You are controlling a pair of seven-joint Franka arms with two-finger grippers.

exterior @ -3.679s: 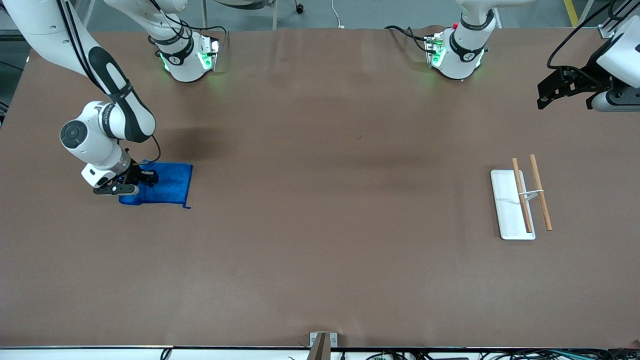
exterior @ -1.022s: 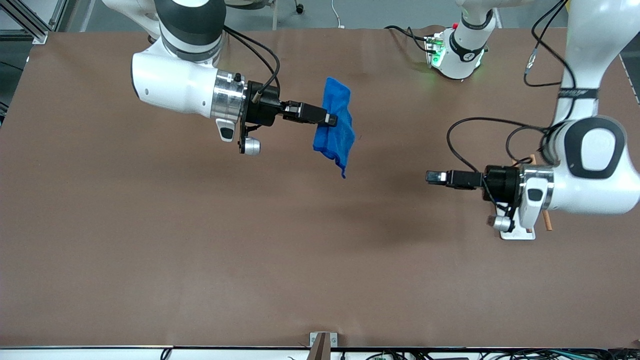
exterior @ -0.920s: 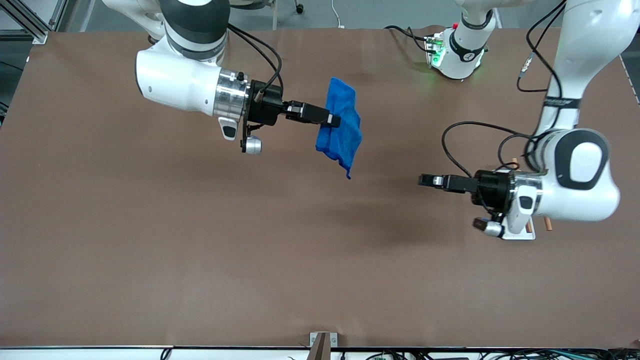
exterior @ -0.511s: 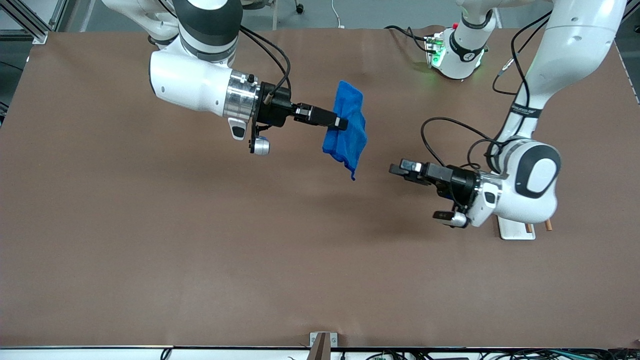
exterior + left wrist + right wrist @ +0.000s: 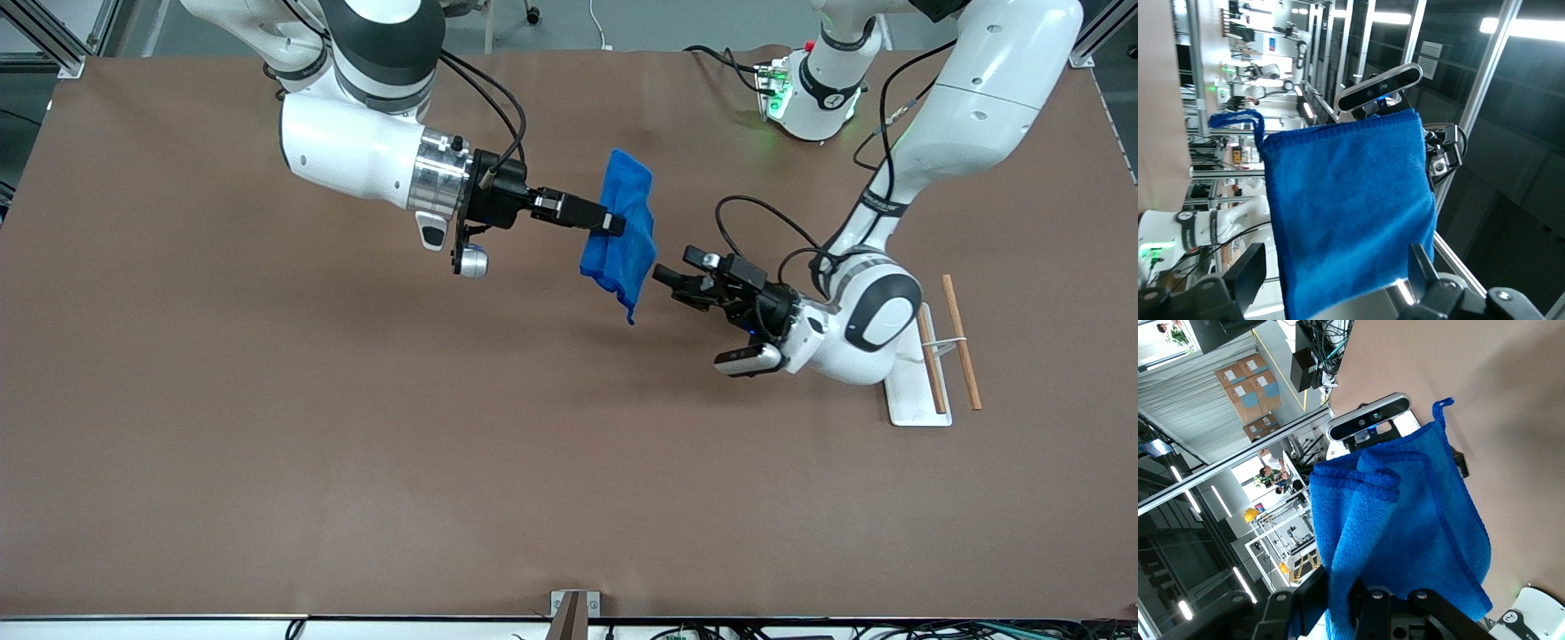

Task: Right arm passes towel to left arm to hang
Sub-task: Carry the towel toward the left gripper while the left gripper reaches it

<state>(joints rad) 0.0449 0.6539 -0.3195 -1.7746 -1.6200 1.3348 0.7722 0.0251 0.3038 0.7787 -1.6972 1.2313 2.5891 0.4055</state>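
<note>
Towel (image 5: pixel 621 233), bright blue and hanging in the air above the middle of the table (image 5: pixel 356 427), is clamped by the right gripper (image 5: pixel 612 224) near frame center, while the left gripper (image 5: pixel 669 276), fingers spread apart, hovers just beside its lower edge.

A flat white rectangular tray (image 5: pixel 903 402) lies on the brown worktop (image 5: pixel 356 444) toward the left arm's end, with two slim wooden rods (image 5: pixel 961 340) above it, joined by a thin white crosspiece.
</note>
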